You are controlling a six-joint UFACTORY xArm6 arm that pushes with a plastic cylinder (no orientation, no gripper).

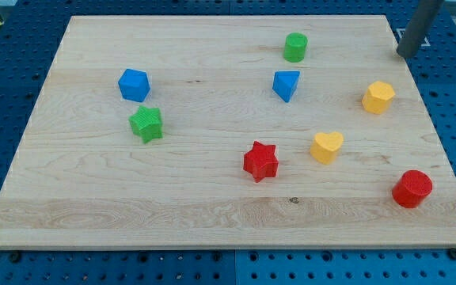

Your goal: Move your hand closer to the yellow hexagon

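The yellow hexagon (378, 96) lies on the wooden board (212, 198) at the view's right, in the upper half. My tip (404, 55) is the lower end of a dark rod coming down from the view's top right corner. It stands just off the board's right edge, above and slightly right of the yellow hexagon, apart from it. No block touches the tip.
A yellow heart (327, 147) lies below-left of the hexagon. A red cylinder (412, 189) is at the lower right. A blue triangular block (286, 85), green cylinder (295, 47), red star (260, 161), green star (146, 124) and blue cube (134, 85) lie further left.
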